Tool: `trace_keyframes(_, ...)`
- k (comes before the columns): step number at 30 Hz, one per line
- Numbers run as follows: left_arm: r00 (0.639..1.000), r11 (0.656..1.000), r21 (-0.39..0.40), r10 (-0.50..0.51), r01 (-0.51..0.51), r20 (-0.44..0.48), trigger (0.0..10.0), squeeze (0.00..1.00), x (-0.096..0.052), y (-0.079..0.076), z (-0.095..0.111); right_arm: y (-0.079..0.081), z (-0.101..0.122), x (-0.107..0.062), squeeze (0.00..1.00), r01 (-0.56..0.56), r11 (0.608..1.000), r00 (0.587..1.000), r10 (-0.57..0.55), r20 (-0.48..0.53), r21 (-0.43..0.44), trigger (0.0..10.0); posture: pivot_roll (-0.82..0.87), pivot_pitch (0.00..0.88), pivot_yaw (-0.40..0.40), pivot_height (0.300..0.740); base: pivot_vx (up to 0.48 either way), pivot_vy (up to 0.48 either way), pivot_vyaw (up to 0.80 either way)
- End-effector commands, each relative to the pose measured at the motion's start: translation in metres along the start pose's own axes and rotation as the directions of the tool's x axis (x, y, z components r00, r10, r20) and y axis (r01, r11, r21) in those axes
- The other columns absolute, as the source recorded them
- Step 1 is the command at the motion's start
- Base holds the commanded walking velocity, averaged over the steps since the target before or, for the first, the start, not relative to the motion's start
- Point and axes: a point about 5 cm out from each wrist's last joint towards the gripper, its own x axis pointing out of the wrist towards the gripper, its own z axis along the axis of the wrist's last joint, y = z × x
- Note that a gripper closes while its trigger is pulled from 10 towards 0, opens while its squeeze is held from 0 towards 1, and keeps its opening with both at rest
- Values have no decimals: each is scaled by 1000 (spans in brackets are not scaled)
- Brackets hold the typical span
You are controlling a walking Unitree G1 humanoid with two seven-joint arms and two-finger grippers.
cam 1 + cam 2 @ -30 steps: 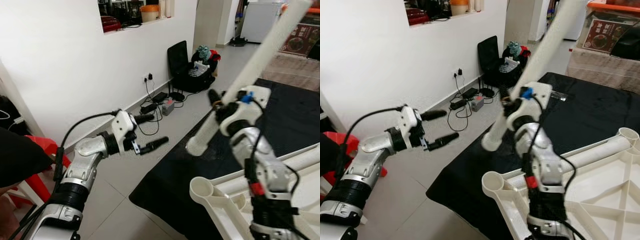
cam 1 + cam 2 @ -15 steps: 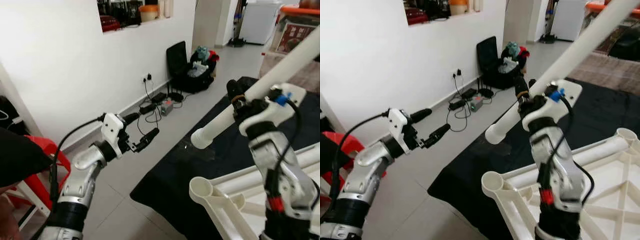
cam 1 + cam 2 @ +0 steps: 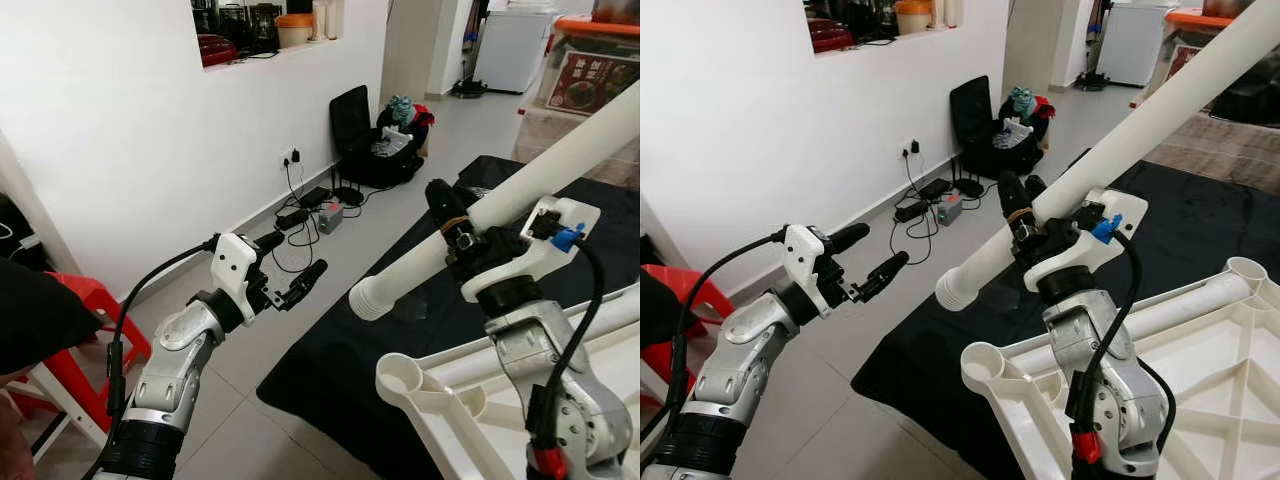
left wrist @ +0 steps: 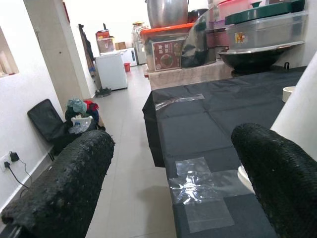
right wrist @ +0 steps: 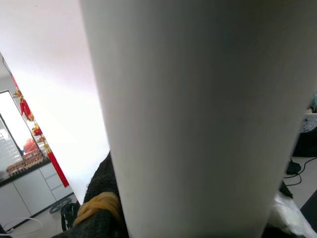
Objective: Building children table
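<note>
While the white table leg point(image 3: 1110, 135) slants through the air, high at the robot's right and low toward the centre, the right gripper point(image 3: 1025, 215) has it clamped partway along its length, black fingers wrapped across the tube. And look at that lower end: the open, ribbed mouth of the leg hangs just above and a little to the left of the round corner socket point(image 3: 985, 362) on the upturned white tabletop point(image 3: 1200, 400), not touching it. In the right wrist view the leg point(image 5: 198, 119) is pressed right up against the lens, with a dark finger point(image 5: 101, 198) hugging its side.

Over on the left, the left gripper point(image 3: 290, 268) is raised at mid-height, its fingers spread apart and holding nothing, aimed toward the leg's lower end but still well apart from it. From its wrist camera, both rough black fingers point(image 4: 64, 183) frame a view down the hallway, with a sliver of the white leg at the edge.

Underneath, the tabletop lies on a black cloth point(image 3: 340, 360) spread over a raised surface above the pale tiled floor point(image 3: 250, 350). Along the white wall there's a tangle of cables point(image 3: 305, 205) at a socket, a black bag point(image 3: 375, 135) with clothing piled in it, and a red stool point(image 3: 85, 310) near the robot's left.
</note>
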Motion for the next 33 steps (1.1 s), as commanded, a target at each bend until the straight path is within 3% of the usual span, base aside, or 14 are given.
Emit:
trace_keyframes(1,1000,1000,-1,-9,8,-23,10000,0,-1,-5,-3,2,-3,-1,0,7,1000,1000,-7,-4,-4,0,-5,0,-13,740,0,-465,712)
trace_keyframes(10,1000,1000,-12,1,-1,-27,10000,0,0,-6,-2,7,-12,-3,0,-17,999,999,16,-37,-41,0,1,0,-18,740,0,-465,790)
trace_keyframes(20,1000,1000,-18,5,-5,-27,10000,0,1,-6,0,2,-14,-5,0,-2,998,999,-1,-53,-65,0,2,0,-17,740,0,-387,685)
trace_keyframes(33,999,999,-41,0,-1,-33,10000,0,4,-13,-1,-2,-18,-4,0,20,997,998,-25,-63,-72,0,5,0,-14,740,0,0,0)
